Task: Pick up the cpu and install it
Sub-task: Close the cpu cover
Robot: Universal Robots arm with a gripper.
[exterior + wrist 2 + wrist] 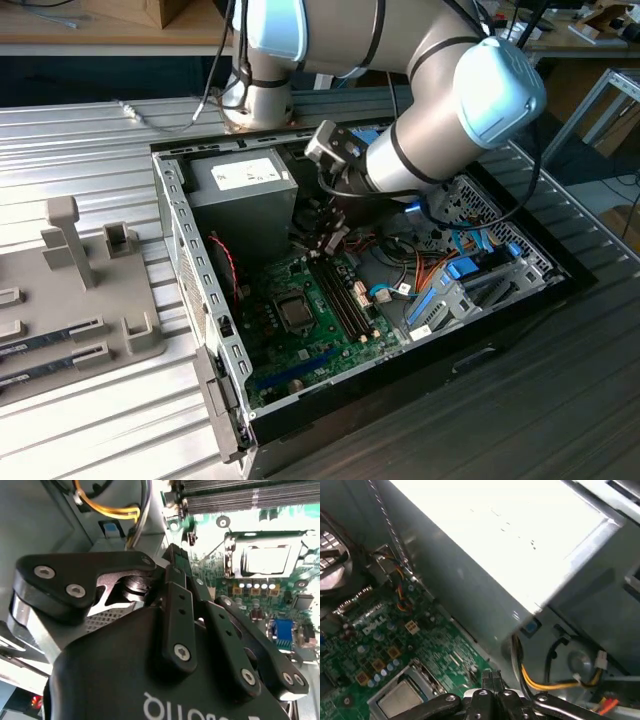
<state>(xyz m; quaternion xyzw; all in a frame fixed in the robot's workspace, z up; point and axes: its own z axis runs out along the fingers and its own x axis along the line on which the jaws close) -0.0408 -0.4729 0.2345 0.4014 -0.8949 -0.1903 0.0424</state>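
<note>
On a ribbed metal desk [90, 140], an open computer case [190, 260] lies flat, exposing the motherboard [300, 340]. The cpu [265, 560] is seated in its socket; the end effector [176, 562], clenched empty, hangs nearby.

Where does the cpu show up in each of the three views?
Exterior view: the cpu sits in the motherboard socket at the middle of the open case.
Second wrist view: the cpu is the silvery square in the socket frame, beyond the gripper.
First wrist view: the cpu lies in the socket frame on the green board.
Shared landmark: the gripper.
</note>
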